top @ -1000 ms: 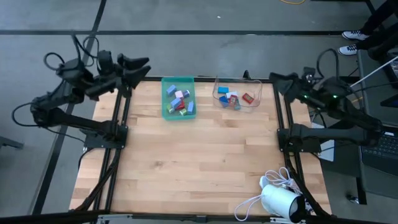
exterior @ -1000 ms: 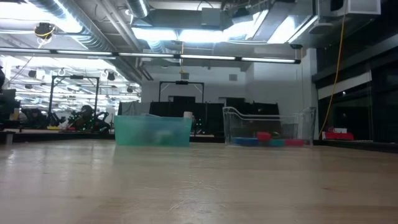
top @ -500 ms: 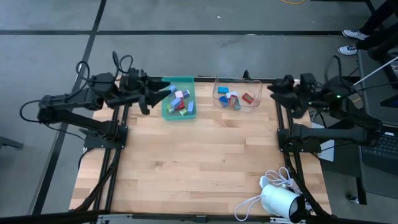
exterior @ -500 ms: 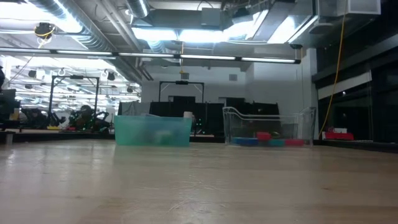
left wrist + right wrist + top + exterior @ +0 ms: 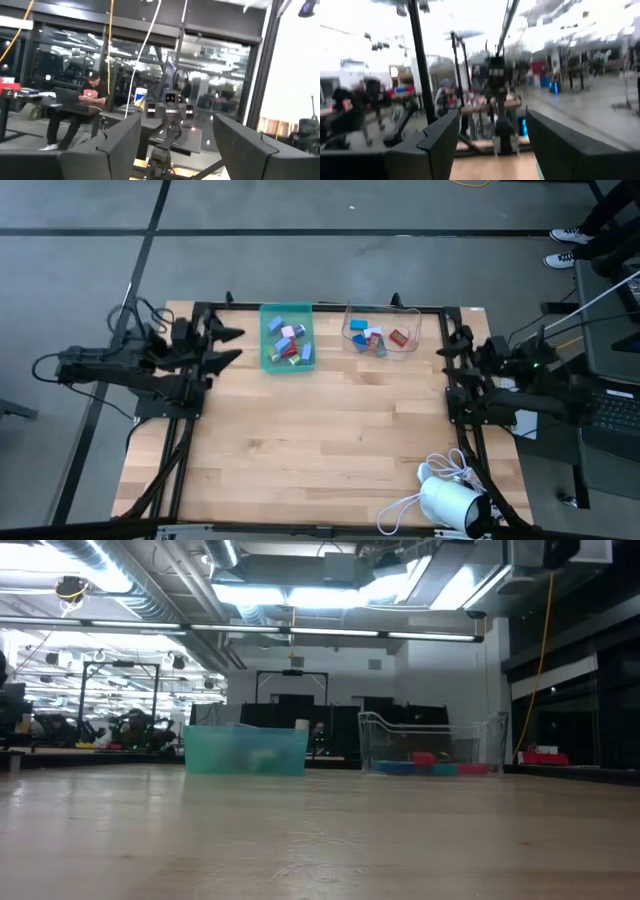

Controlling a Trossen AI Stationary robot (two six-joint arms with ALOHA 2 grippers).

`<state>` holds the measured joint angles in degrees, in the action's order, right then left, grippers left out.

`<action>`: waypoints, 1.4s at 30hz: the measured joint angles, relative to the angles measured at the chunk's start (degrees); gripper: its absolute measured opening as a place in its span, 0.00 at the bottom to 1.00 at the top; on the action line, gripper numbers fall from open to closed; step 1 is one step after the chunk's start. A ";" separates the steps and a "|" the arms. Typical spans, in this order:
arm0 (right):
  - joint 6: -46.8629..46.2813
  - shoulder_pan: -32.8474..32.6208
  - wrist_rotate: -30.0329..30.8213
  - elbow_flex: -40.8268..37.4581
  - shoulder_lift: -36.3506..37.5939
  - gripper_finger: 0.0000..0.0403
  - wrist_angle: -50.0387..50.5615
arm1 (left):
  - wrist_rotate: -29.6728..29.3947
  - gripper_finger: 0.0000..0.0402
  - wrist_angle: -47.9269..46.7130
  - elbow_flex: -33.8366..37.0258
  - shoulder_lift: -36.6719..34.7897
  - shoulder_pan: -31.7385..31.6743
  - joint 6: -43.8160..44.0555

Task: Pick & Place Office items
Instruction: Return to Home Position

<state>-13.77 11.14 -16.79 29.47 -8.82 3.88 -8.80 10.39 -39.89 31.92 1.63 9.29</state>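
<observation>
Both arms have folded back in the last second: the left gripper (image 5: 231, 344), which half a second ago reached to the near wall of the teal tray (image 5: 263, 350), now sits drawn back at the table's (image 5: 320, 440) 10 o'clock edge, and the right gripper (image 5: 447, 350) has sunk from beside the clear bin (image 5: 416, 330) to the 2 o'clock edge. Each wrist view shows that arm's own fingers spread wide apart with nothing between them, so neither arm carries a piece. The office items (image 5: 288, 343) have not moved meanwhile. One cluster lies in the tray at about 11 o'clock and a smaller cluster (image 5: 374, 338) lies in the bin at about 1 o'clock, its red and blue pieces (image 5: 424, 758) showing low through the bin wall in the low view. Judging from this, the arms are retiring to rest and the sorting is paused or ended, though the tray is far from emptied. The pieces lie flat in a jumble with no common heading. Their long axes run every way, and they are too small to read one by one. The tray's long axis runs 12 to 6 o'clock, the bin's 9 to 3
</observation>
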 joint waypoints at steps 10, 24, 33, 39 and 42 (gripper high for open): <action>-0.80 0.00 8.09 -16.38 7.69 0.58 -4.86 | -7.37 0.60 16.39 26.64 -9.87 0.63 7.29; -2.88 0.00 8.91 -28.63 7.04 0.58 -5.64 | -13.52 0.60 7.87 39.40 -12.81 0.70 17.83; 0.69 0.00 9.70 -28.63 5.80 0.58 -5.77 | -5.60 0.60 8.65 39.40 -12.74 0.69 18.66; 0.82 0.00 10.36 -28.63 5.80 0.58 -5.63 | -1.73 0.60 5.11 39.37 -12.65 0.70 18.62; 0.96 0.00 10.38 -28.63 5.80 0.58 -5.63 | -1.74 0.60 4.90 39.37 -12.65 0.70 18.57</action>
<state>-12.82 11.14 -6.42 0.84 -3.03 -1.76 -10.55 15.29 -0.51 19.27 2.33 27.86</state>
